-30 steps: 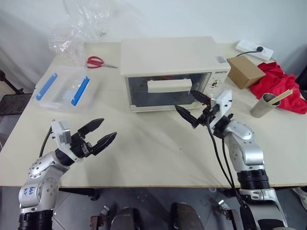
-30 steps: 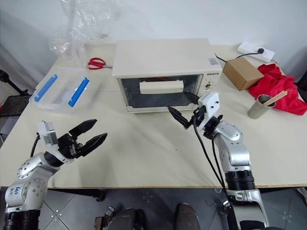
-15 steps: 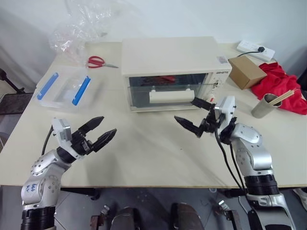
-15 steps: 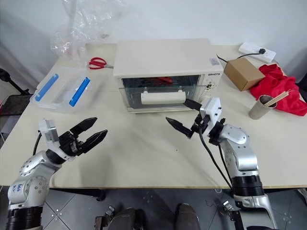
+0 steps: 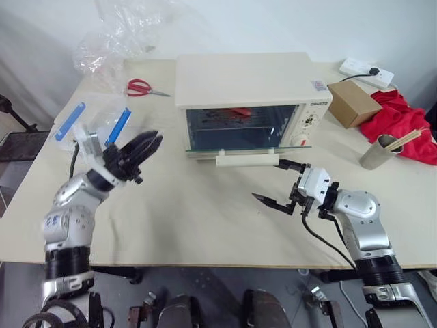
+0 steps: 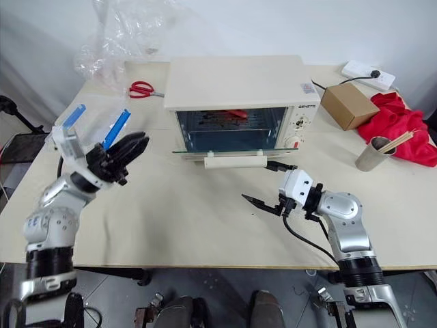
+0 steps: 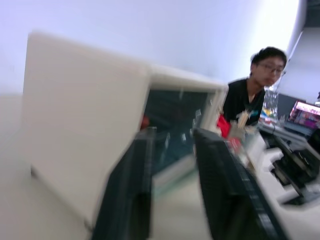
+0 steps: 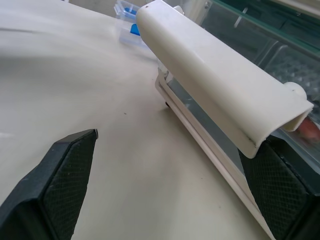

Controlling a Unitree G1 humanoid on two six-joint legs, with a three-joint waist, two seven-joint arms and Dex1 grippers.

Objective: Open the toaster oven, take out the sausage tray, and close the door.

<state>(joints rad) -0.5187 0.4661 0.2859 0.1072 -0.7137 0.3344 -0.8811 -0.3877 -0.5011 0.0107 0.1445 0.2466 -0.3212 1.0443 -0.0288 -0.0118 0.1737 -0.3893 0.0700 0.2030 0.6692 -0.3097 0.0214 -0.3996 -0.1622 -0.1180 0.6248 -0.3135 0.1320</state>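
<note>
Sausage tray [image 5: 235, 113], a shallow silver metal pan, is seen inside the cream-white toaster oven [image 5: 249, 102], behind the lowered glass door [image 5: 235, 145]. Nearest that door, the spread right gripper [image 5: 278, 184] is held beside its handle; the left gripper [image 5: 145, 145], nearly pressed together, is held farther off.

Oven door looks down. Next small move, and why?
Probably reach the left gripper into the toaster oven for the sausage tray: the door lies folded flat, and the right gripper, open, sits by the handle, holding nothing.
</note>
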